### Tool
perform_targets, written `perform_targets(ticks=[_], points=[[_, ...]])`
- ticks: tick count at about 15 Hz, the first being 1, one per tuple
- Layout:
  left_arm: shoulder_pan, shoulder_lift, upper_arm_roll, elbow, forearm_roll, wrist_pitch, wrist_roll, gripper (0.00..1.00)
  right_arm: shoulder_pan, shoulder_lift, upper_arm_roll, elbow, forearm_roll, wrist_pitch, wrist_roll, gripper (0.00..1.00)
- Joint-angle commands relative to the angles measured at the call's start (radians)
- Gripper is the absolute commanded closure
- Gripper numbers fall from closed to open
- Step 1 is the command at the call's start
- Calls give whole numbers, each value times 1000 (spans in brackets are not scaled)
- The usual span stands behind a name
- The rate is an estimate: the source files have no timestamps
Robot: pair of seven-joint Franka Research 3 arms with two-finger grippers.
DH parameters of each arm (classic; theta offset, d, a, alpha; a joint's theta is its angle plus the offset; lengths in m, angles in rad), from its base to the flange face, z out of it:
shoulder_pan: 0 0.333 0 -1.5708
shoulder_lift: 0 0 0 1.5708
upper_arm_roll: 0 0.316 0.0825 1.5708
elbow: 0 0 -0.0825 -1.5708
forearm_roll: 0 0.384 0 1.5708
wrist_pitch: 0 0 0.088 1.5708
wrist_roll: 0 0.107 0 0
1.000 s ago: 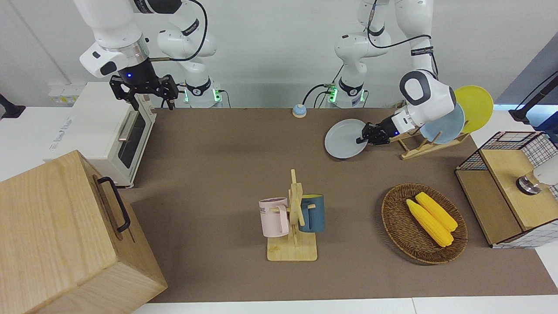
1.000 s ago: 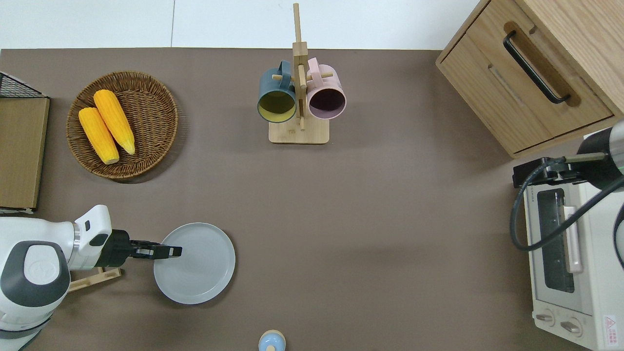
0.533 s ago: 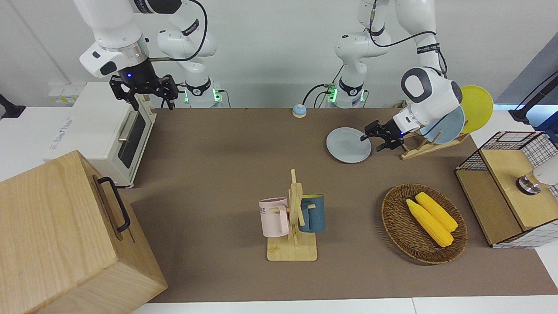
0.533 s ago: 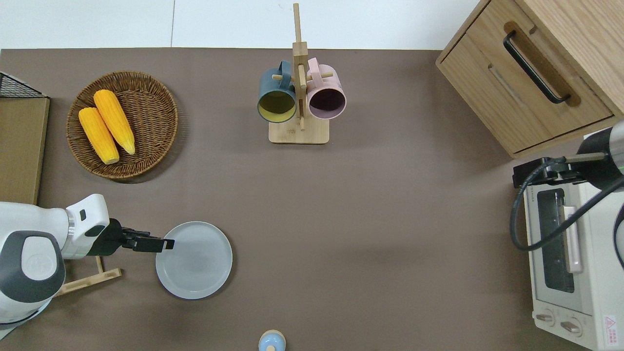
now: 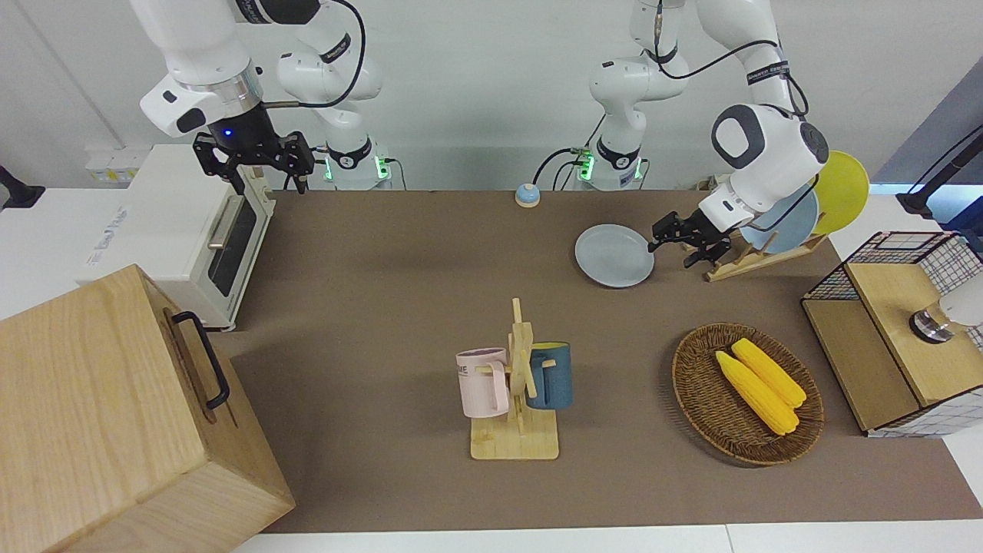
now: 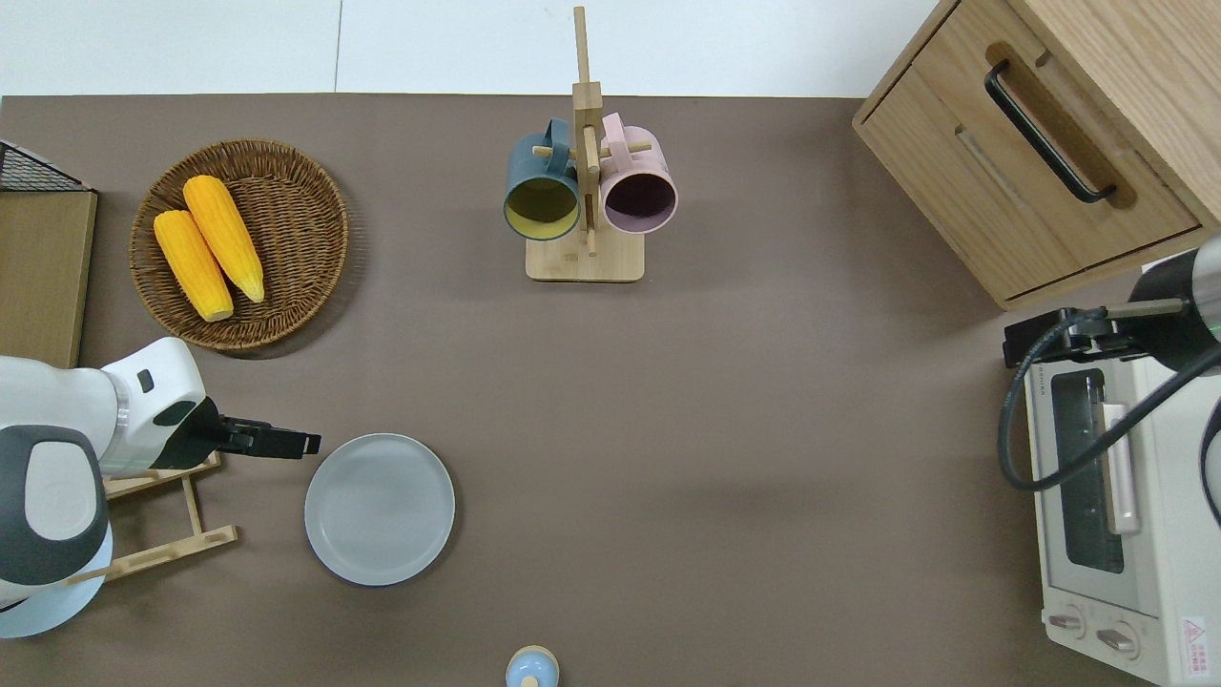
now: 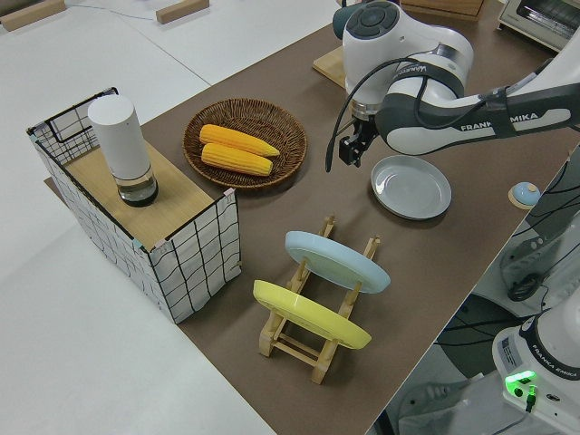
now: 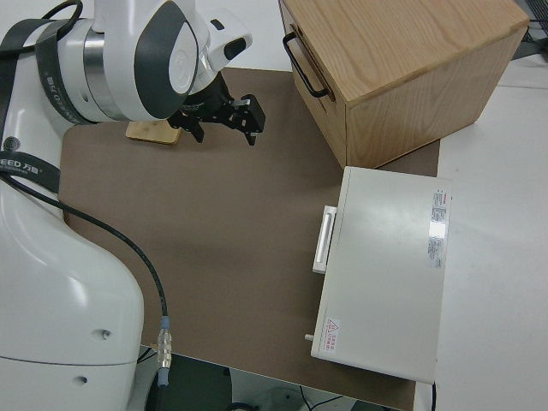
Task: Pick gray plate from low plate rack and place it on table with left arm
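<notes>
overhead view: gray plate [image 6: 380,509] flat on table [image 6: 725,429]

Brown table [image 6: 725,401] with gray plate [image 6: 380,509]

The gray plate [image 6: 380,509] lay flat on the table [image 6: 725,429]. It sat beside the low plate rack [image 6: 157,515], apart from it.

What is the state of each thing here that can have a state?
Gray plate: flat on the table, released.
Rack: holds the blue plate and yellow plate, both tilted.
Left gripper: open, empty, beside the gray plate.
Right arm: parked, gripper open.
Mugs: hanging on the stand.
Basket: holds two corn cobs.
Oven door: shut.
Drawer: shut.
</notes>
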Motion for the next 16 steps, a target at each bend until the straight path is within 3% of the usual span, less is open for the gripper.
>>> perform_targets(ticks=[1,3,8,11,16], points=[[-8,-26,-42,122,134,-106,-189,2,8,0,-6,6,3,-1,4,17],[-10,-25,-45,196,176,-178,-228,2,8,0,-6,6,3,-1,4,17],[-8,-25,-111,351,318,-298,-361,2,8,0,-6,6,3,-1,4,17],[-8,-25,-118,418,323,-379,-362,2,8,0,-6,6,3,-1,4,17],[-8,-26,-127,420,323,-403,-345,5,8,0,-6,6,3,-1,4,17]])
